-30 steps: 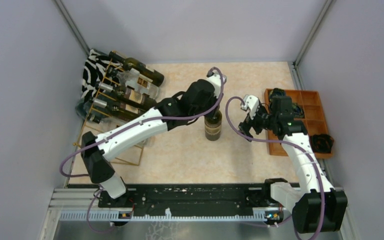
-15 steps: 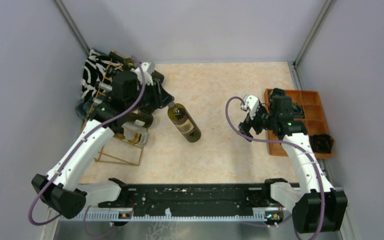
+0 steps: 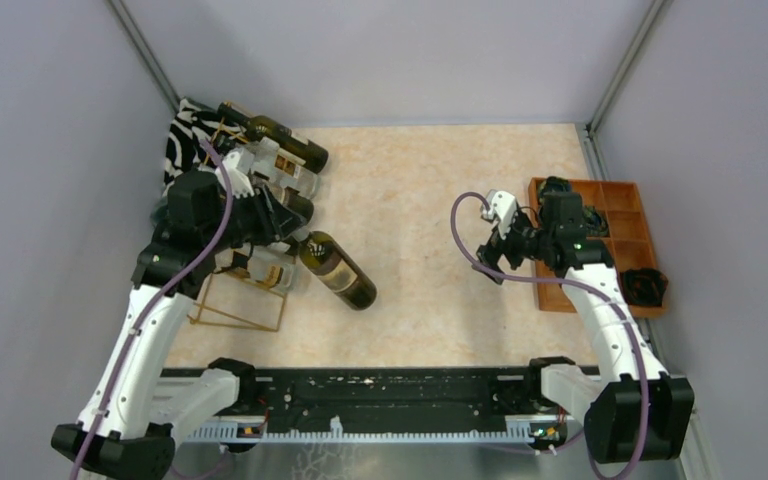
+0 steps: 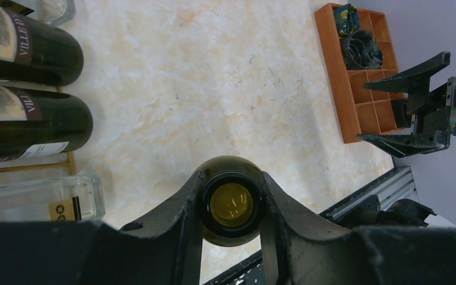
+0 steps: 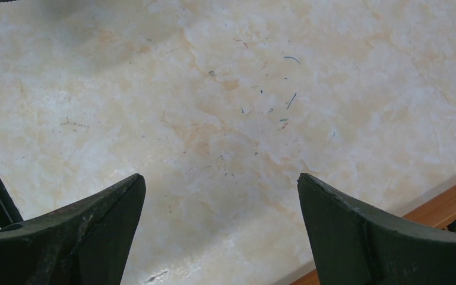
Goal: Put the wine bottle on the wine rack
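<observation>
Pale marbled worktop (image 3: 440, 180) boxed in by grey walls. At 9 to 10 o'clock on it, wine rack (image 3: 238, 323), already loaded with several dark bottles (image 3: 285, 150) and, in the left wrist view, a clear glass one (image 4: 41, 199) lower down. At 3 o'clock, orange tray (image 3: 625, 235).

Left gripper (image 4: 231, 196) clamped on the neck of the wine bottle (image 3: 340, 272), fingers (image 4: 178, 222) pressed to either side of the glass. Bottle not yet on the rack: tilted near level just beside the rack's front, neck toward 10 o'clock, base out toward 4 o'clock over bare worktop. Cannot tell from above whether the base rests on the surface or hangs clear. Right gripper (image 5: 219, 184) spread wide, holding nothing, near the tray's 9 o'clock edge and well apart from the bottle.

Likely trouble from here, as judgement only:

- Slip or swing. Grips only the narrow neck, with the heavy body sticking out sideways; smooth glass apt to pivot between the pads, dropping the base or twisting the bottle off line.
- Collision on entry. Neck end nearest the rack, so the gripper itself leads into wire and stored bottles; risks nudging a neighbour loose or shoving the light frame along the worktop.
- Shallow seating. On a slanted grid, letting go before both ends are cradled probably sends the bottle rolling back out.
- Blind target. Free cell hidden under the left arm from above; cannot tell which one is open, so a misjudged row means glass on glass.
</observation>
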Controlling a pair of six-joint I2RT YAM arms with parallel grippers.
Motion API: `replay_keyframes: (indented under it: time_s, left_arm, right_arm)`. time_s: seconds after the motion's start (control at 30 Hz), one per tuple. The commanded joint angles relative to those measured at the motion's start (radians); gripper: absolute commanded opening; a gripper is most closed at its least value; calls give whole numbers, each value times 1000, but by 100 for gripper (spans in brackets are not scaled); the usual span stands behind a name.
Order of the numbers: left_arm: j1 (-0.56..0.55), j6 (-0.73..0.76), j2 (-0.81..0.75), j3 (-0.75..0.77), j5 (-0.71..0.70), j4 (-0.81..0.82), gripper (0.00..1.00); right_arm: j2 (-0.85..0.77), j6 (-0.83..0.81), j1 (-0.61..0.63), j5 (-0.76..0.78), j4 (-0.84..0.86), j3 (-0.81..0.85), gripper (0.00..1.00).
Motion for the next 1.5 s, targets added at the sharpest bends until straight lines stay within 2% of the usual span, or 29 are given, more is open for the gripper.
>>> replay_keyframes:
  time_s: [0.0, 0.27, 0.53, 0.67, 0.8, 1.0, 1.27, 1.47]
  left_arm:
    - [45, -9, -60, 11, 16, -25, 0]
    - [180, 45, -96, -35, 17, -108, 0]
    - [313, 117, -101, 9, 5, -202, 0]
    - [337, 145, -105, 1, -65, -238, 0]
    - [373, 145, -129, -15, -61, -235, 0]
    - [385, 146, -141, 43, -89, -287, 0]
    - [383, 138, -208, 98, -206, -363, 0]
    - [384, 133, -214, 38, -258, -296, 0]
  right_arm:
    - [7, -13, -9, -39, 16, 8, 98]
    - [12, -13, -8, -34, 17, 6, 98]
    - [19, -13, -9, -38, 15, 6, 98]
    - [23, -14, -8, -40, 13, 8, 98]
    - [26, -17, -9, -42, 10, 8, 98]
    - [28, -20, -9, -44, 8, 9, 98]
    - [30, -20, -8, -55, 8, 8, 98]
    - [26, -18, -8, -53, 11, 5, 98]
